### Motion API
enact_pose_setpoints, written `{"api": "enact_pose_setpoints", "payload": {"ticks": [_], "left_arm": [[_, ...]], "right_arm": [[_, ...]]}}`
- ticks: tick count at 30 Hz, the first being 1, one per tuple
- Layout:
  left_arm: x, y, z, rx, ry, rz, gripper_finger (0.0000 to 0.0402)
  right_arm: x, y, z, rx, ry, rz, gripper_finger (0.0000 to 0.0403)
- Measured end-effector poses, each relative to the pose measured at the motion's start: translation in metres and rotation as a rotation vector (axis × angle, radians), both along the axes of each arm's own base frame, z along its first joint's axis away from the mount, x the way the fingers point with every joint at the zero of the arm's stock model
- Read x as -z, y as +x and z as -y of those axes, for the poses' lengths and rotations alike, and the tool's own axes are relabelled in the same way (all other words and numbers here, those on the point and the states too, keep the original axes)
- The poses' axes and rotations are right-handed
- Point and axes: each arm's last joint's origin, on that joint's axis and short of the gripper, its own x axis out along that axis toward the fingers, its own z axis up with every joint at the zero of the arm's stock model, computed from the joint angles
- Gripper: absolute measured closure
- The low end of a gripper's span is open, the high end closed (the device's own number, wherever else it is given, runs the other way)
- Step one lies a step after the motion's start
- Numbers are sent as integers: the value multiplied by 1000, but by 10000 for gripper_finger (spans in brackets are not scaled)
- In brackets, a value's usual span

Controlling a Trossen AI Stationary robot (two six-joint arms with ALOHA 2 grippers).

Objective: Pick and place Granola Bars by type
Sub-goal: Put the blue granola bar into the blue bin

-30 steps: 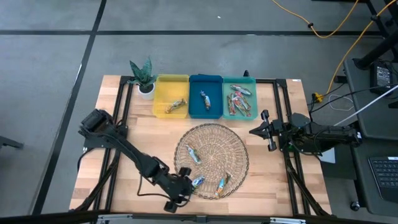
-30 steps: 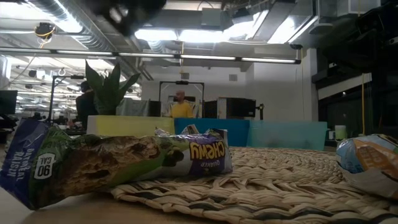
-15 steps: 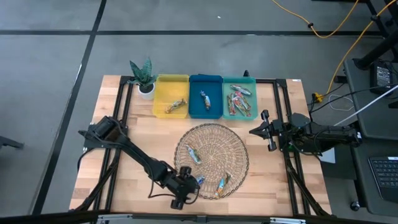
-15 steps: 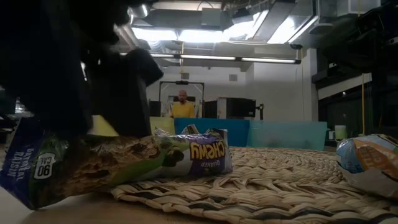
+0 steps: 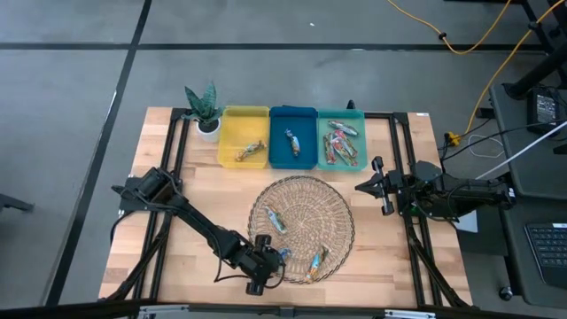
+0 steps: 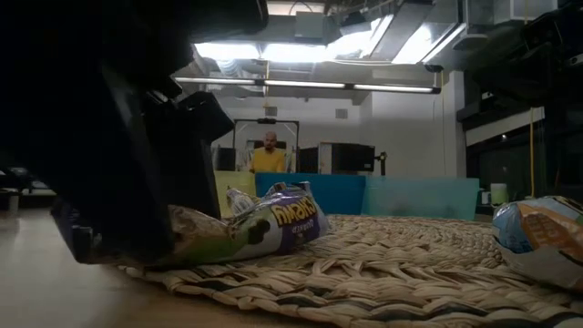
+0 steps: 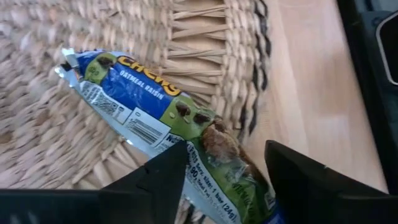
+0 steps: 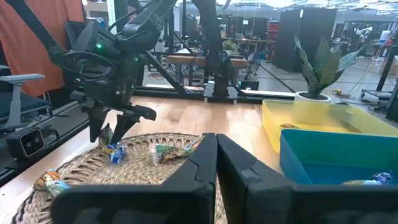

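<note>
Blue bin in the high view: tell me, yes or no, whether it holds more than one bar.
No, the blue bin holds a single granola bar, lying near its middle.

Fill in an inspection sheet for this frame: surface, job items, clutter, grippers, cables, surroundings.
Surface: wooden table, round woven mat near its front.
Job items: three granola bars on the mat; others sorted in the yellow bin, blue bin and teal bin.
Clutter: potted plant beside the yellow bin.
Grippers: left gripper open, straddling an oatmeal raisin bar at the mat's edge; right gripper shut, waiting at the right.
Cables: yellow cable on the floor.
Surroundings: a person beyond the table.
</note>
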Motion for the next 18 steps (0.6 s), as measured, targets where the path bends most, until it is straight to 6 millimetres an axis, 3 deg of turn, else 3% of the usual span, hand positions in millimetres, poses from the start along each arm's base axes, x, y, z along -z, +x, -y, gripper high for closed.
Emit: {"api": "enact_pose_setpoints", "payload": {"ticks": [11,18], "left_arm": [[1,-1,-1,-32,3,-11,327],[-4,-2,-2,-52,-35,-20,361]], "right_arm": [[0,0,0,0,-1,0,389],[0,0,0,0,0,0,389]]}}
